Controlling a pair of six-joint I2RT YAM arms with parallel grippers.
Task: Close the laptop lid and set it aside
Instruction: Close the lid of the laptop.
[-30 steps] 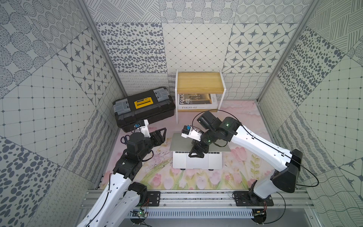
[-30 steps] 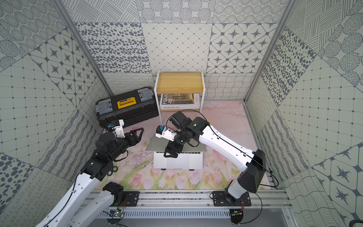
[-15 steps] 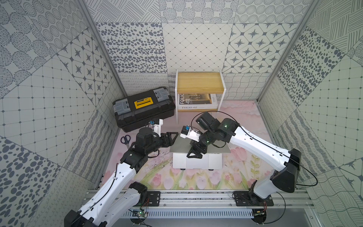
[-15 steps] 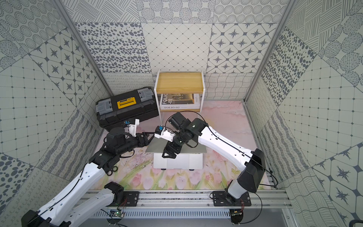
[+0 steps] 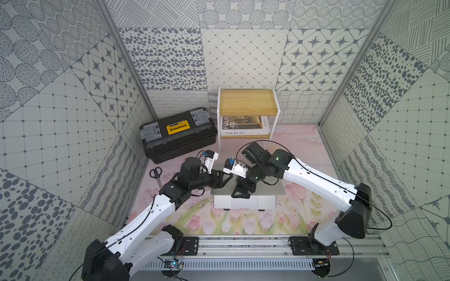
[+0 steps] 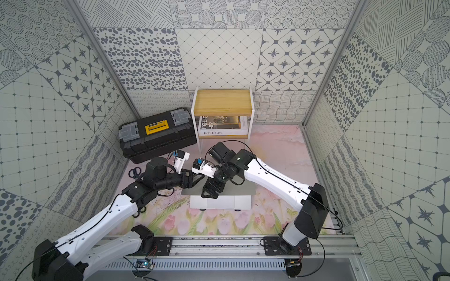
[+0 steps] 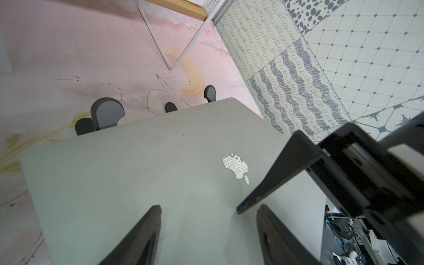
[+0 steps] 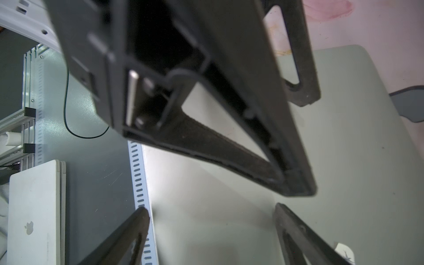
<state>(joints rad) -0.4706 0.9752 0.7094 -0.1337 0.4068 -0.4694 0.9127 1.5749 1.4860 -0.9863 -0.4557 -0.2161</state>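
Over one laptop (image 5: 270,191), two hands (image 5: 225,181) (image 5: 241,194)

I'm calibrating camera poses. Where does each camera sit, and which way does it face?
Top views: high above the bases, looking down; both arms and the laptop lid show in both top views.
Left wrist: above the lid, facing down; left end effector and the right one show.
Right wrist: over the lid, facing it; right end effector and left end effector show.
Shared: the lid, everywhere.

arms (image 5: 155,214): white shells | joints (image 5: 353,219): black | cables (image 5: 326,181): thin black | fingers (image 7: 142,238): black, triangular
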